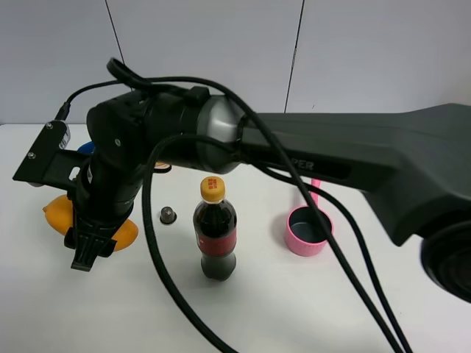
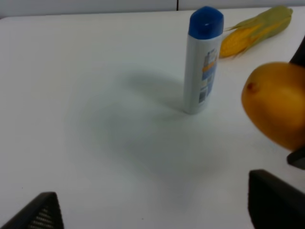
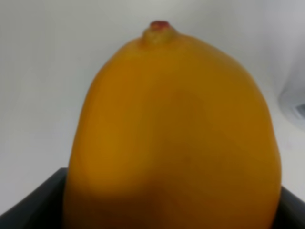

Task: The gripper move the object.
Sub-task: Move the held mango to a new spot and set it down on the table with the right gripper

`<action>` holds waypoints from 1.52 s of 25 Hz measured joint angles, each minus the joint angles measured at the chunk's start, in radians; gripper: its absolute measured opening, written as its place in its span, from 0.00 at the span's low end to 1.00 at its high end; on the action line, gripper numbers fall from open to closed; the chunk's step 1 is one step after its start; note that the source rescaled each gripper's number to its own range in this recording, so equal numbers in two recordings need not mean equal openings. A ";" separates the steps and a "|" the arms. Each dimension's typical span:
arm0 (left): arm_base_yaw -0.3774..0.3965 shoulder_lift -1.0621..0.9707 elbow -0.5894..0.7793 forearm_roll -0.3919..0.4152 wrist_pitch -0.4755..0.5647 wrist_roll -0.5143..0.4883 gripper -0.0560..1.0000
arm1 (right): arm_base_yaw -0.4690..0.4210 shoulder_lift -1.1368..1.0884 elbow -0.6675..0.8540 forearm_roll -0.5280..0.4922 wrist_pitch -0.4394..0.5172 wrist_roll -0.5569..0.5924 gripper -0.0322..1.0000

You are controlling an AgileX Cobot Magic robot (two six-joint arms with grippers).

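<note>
The orange-yellow mango is held in the air over the left of the white table, mostly hidden behind my right gripper. The thick dark right arm reaches across from the right with black cables. In the right wrist view the mango fills the frame, and dark fingers press against both its lower sides. The left wrist view shows the mango at its right edge. My left gripper is open and empty, its tips wide apart over bare table.
A cola bottle with a yellow cap stands mid-table. A pink cup is to its right and a small grey cap to its left. A white bottle with a blue cap and a corn cob stand beyond the mango.
</note>
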 joint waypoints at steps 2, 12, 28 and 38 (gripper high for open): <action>0.000 0.000 0.000 0.000 0.000 0.000 1.00 | 0.002 0.029 0.000 -0.001 -0.020 -0.001 0.03; 0.000 0.000 0.000 0.000 0.000 0.000 1.00 | 0.029 0.124 0.000 -0.049 -0.041 -0.002 0.03; 0.000 0.000 0.000 0.000 0.000 0.000 1.00 | 0.029 0.209 -0.001 -0.136 -0.051 -0.002 0.03; 0.000 0.000 0.000 0.000 0.000 0.001 1.00 | 0.029 0.235 -0.001 -0.136 -0.076 -0.002 0.03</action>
